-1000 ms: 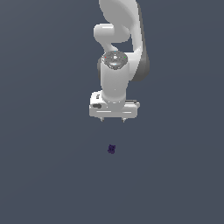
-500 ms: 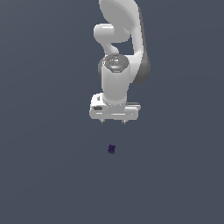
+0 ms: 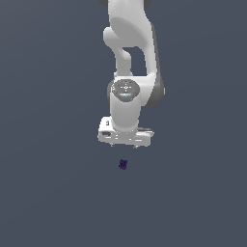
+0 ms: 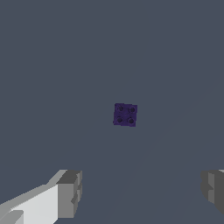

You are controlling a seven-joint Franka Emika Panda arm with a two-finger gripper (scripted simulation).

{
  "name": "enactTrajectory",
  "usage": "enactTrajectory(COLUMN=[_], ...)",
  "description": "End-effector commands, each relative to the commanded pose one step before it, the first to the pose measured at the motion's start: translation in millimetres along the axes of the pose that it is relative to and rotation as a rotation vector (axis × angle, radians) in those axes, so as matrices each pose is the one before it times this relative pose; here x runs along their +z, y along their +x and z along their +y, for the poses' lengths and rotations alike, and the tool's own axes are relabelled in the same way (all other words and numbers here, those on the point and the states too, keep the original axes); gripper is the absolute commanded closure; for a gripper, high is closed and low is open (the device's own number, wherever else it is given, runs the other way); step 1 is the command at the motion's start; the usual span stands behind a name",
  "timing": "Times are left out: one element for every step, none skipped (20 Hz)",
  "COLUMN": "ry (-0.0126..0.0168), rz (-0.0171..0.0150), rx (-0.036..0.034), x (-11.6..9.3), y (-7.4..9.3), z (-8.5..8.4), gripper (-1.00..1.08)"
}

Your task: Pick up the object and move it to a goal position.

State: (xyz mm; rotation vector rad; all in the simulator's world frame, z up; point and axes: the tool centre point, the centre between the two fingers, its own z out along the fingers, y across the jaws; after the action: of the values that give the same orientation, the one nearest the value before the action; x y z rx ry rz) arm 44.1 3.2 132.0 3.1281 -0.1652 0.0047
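The object (image 3: 123,164) is a tiny dark purple lump lying on the flat grey floor, just below the white arm's hand in the exterior view. In the wrist view the object (image 4: 125,114) shows as a small square with dark dimples on top. My gripper (image 3: 124,145) hangs above it, pointing down, apart from it. In the wrist view the gripper (image 4: 142,192) is open and empty, with one grey fingertip (image 4: 70,192) and the other fingertip (image 4: 214,188) spread wide; the object lies ahead of the gap between them.
The white arm (image 3: 128,62) rises to the exterior view's upper edge. Plain grey floor (image 3: 48,193) lies all around.
The hand has dropped slightly toward the object. The object has not moved.
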Motion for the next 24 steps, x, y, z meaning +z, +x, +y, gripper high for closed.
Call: enactTrajectory(ry=[0.00242,0.00088,0.00079,0.00071,0.00064,0.00058,0.00051,0.00045,0.00040,0.00035,0.00029,0.00025,0.00020,0.00015,0.00011,0.00006,0.00000,-0.00036,0.00000,0.00000,0.00000,0.00000,0.00010,0.00000], rz=[-0.00138,-0.00032,-0.00030,-0.00027,-0.00025,-0.00023,-0.00021,-0.00019,-0.00017,-0.00015,-0.00012,-0.00011,-0.00009,-0.00007,-0.00005,-0.00003,0.00000,-0.00091,0.00000,0.00000,0.00000,0.00000,0.00019,0.00000], rx=[0.02526,0.00941,0.00876,0.00811,0.00750,0.00688,0.00621,0.00565,0.00501,0.00443,0.00380,0.00323,0.00262,0.00206,0.00146,0.00084,0.00000,-0.00146,0.00000,0.00000,0.00000,0.00000,0.00044,0.00000], x=[13.91,5.29,5.03,4.74,4.45,4.13,3.81,3.48,3.13,2.78,2.43,2.06,1.69,1.32,0.95,0.57,0.19,-0.59,0.40,1.20,1.99,2.78,3.42,4.34], y=[11.38,4.15,3.79,3.44,3.11,2.80,2.50,2.22,1.95,1.69,1.44,1.21,0.97,0.75,0.53,0.31,0.06,-0.91,0.00,0.00,-0.01,-0.02,0.01,-0.07], z=[-0.04,-0.11,-0.12,-0.14,-0.12,-0.12,-0.15,-0.11,-0.12,-0.10,-0.11,-0.08,-0.08,-0.04,-0.04,-0.05,-0.21,0.41,-0.01,-0.03,-0.05,-0.07,0.22,-0.10], gripper=[-0.92,-0.92,-0.92,-0.92,-0.92,-0.92,-0.92,-0.92,-0.92,-0.92,-0.92,-0.92,-0.92,-0.92,-0.92,-0.92,-0.92,-0.92,-0.92,-0.92,-0.92,-0.92,-0.92,-0.92])
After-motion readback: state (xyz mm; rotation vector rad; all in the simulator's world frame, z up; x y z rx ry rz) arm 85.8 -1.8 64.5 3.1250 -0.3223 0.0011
